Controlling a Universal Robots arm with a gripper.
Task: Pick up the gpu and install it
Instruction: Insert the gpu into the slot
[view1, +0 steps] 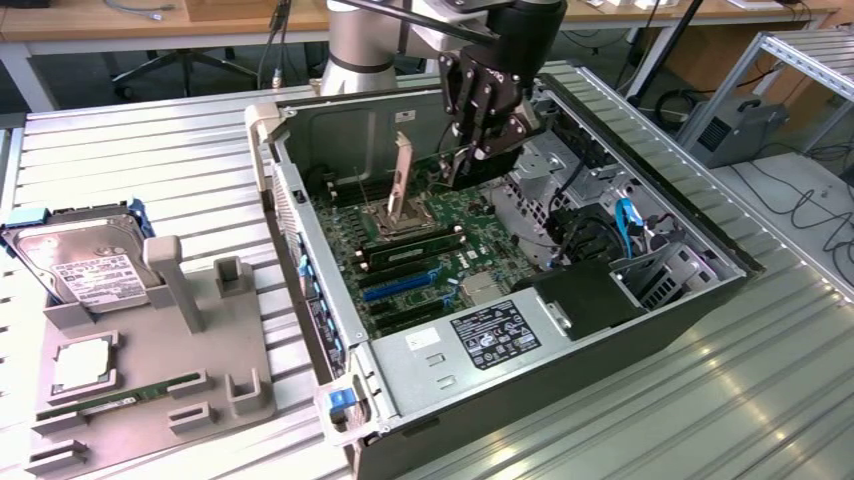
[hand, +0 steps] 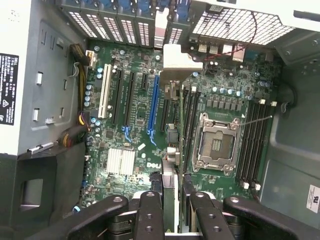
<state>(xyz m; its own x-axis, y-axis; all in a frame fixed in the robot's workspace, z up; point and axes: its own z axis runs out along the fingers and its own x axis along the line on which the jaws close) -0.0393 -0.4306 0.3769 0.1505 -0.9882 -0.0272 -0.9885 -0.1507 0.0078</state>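
Currently gpu (hand: 171, 155) clamped edge-on in closed jaws of gripper (hand: 170, 220) | upper centre of exterior view, hanging above motherboard (hand: 220, 95) inside open case (view1: 320, 260) | held edge-down, probably to match blue slot (hand: 154, 107) | not seated yet

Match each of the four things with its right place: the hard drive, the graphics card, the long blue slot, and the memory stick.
Things:
1. hard drive
2. graphics card
3. long blue slot
4. memory stick

Places:
A. lying flat in the grey holder
B. gripped by the end effector, above the motherboard
C. propped at one end of the grey holder, in a blue frame
D. on the motherboard, with nothing in it

Pairs: 1-C, 2-B, 3-D, 4-A
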